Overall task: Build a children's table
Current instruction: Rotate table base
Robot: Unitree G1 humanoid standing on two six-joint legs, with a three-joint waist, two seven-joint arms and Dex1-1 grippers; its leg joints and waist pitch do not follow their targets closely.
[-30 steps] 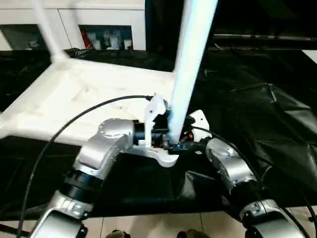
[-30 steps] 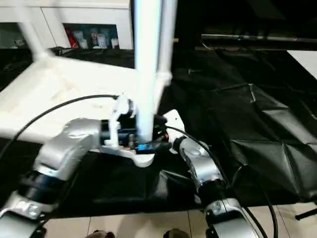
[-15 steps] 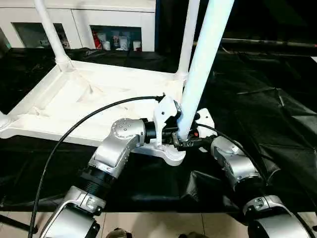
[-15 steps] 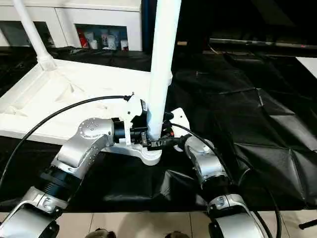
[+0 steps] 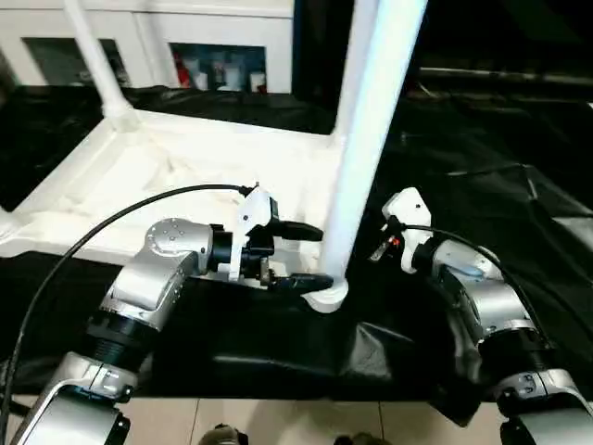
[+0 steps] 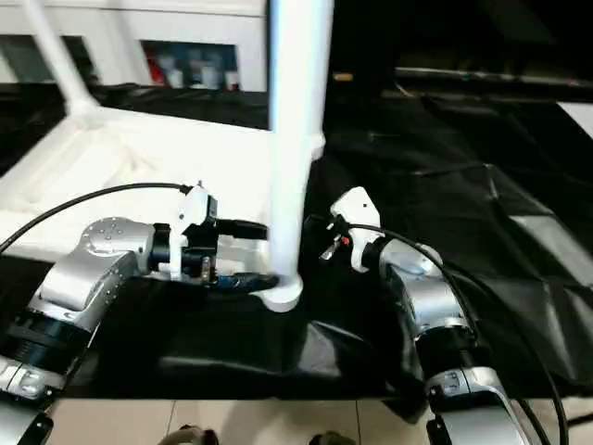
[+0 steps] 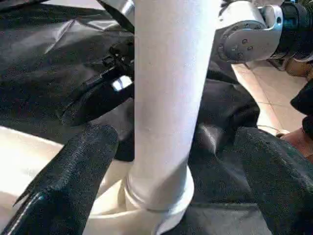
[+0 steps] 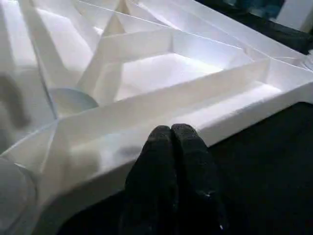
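From the head views, the white ribbed plastic table top (image 5: 176,176) lies underside-up on black sheeting, and your spread left pincer (image 5: 296,255) flanks the long white tapered tube leg (image 5: 357,158) in the near corner socket. In the left wrist view nothing grips that leg, so it could tip if only partly seated. In the right wrist view your right pincer (image 8: 171,139) is pressed together, empty, over the top's rim and cannot catch it.

A black sheet (image 5: 519,158) covers the ground all around — crumpled, with glossy folds, and it spreads well beyond the right gripper (image 6: 324,243) on its outer side. Well past the left gripper (image 5: 306,255), at the far edge of the scene, stands a white cabinet (image 5: 185,28); small red and white items (image 5: 218,72) sit blurred on its shelf. Nearer than both grippers runs a strip of pale tiled floor (image 6: 306,422) — bare beyond the sheet's edge.
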